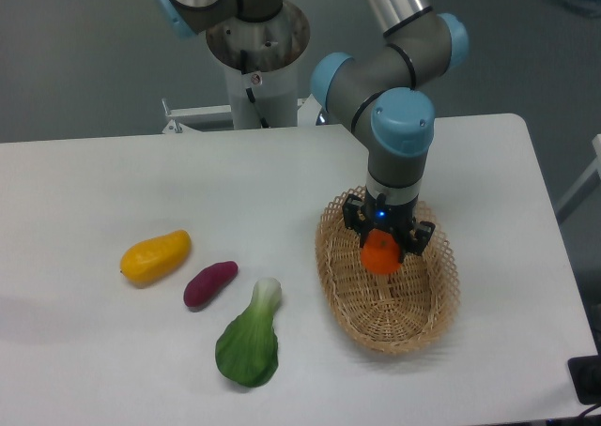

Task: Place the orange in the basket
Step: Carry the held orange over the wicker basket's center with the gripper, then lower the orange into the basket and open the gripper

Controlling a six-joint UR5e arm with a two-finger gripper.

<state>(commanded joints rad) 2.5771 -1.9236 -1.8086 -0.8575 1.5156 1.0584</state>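
Observation:
The orange [380,255] is a small round bright fruit held between the black fingers of my gripper [382,248], which is shut on it. It is over the far half of the oval woven wicker basket [432,299]. Whether it touches the weave I cannot tell. The arm's grey wrist with the blue cap comes straight down from above and hides the basket's far rim.
To the left on the white table lie a yellow-orange mango-shaped fruit [156,256], a purple sweet potato [209,283] and a green bok choy [250,342]. The arm's base column [255,60] stands behind the table's far edge.

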